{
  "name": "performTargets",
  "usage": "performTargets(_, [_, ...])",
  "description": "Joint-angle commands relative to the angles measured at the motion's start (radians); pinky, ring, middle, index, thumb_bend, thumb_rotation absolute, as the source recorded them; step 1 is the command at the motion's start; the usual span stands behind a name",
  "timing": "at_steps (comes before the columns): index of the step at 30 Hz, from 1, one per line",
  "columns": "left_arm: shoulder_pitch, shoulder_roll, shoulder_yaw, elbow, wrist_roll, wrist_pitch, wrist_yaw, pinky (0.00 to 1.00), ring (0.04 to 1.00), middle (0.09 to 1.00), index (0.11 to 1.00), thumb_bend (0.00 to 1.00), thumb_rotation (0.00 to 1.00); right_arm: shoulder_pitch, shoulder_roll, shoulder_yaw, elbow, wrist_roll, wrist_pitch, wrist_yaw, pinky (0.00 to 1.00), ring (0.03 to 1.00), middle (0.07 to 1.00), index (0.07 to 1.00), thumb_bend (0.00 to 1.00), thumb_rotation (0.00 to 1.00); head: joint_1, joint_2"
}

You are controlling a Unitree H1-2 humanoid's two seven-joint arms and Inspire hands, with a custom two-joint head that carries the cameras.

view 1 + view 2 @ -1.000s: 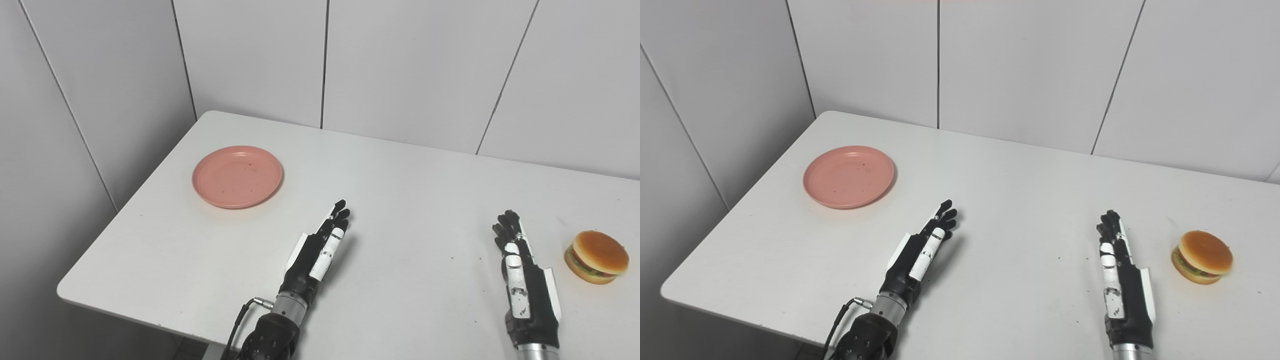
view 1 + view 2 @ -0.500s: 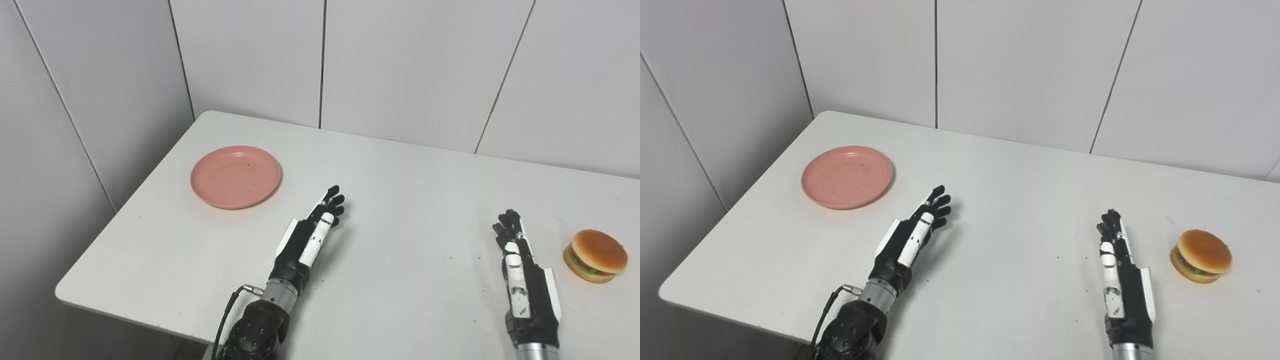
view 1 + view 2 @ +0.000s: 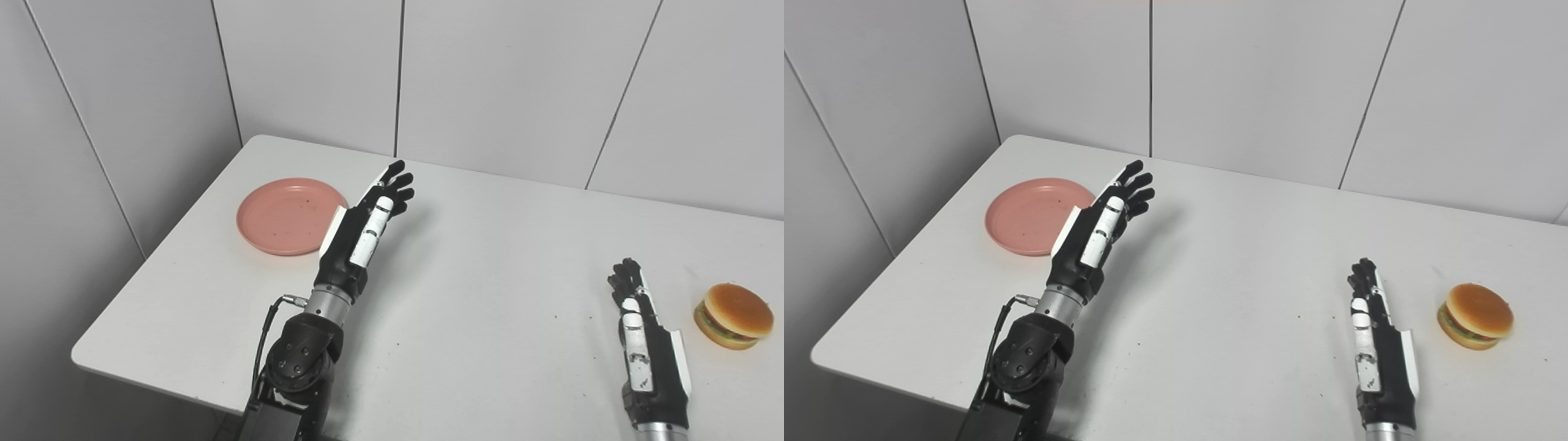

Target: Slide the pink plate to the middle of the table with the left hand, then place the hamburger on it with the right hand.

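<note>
The pink plate [image 3: 285, 215] lies empty on the white table [image 3: 490, 257] at the far left. My left hand [image 3: 364, 217] is open with straight fingers, raised above the table just right of the plate; its palm edge overlaps the plate's right rim in both views, and I cannot tell whether it touches it. The hamburger [image 3: 733, 315] sits near the table's right edge. My right hand [image 3: 640, 327] is open and empty, resting edge-up on the table a little left of the hamburger.
Grey panelled walls [image 3: 502, 79] stand close behind the table and on its left. The table's front-left corner [image 3: 82, 358] lies near the left arm's base. Small dark specks dot the tabletop.
My left hand has risen and moved forward and left, from mid-table up to the plate's right rim. The right hand, plate and hamburger have stayed in place.
</note>
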Motion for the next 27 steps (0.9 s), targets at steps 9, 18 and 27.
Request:
performTargets(9, [-0.151, 0.066, 0.101, 0.004, -0.03, -0.05, 0.024, 0.92, 0.893, 0.908, 0.903, 0.41, 1.0, 0.03, -0.029, -0.023, 0.139, 0.008, -0.044, 0.01, 1.0, 0.951, 0.955, 0.964, 0.05, 1.0, 0.007, -0.002])
performTargets(18, [-0.219, 0.133, 0.196, 0.126, -0.081, -0.092, 0.046, 0.93, 0.915, 0.924, 0.915, 0.41, 1.0, 0.031, -0.033, -0.025, 0.138, 0.014, -0.039, 0.014, 1.0, 0.953, 0.957, 0.965, 0.05, 1.0, 0.013, -0.001])
performTargets(27, [-0.276, 0.202, 0.257, 0.216, -0.112, -0.081, 0.063, 0.92, 0.912, 0.912, 0.895, 0.38, 1.0, 0.036, -0.034, -0.028, 0.131, 0.019, -0.034, 0.021, 1.0, 0.957, 0.963, 0.966, 0.06, 1.0, 0.015, -0.001])
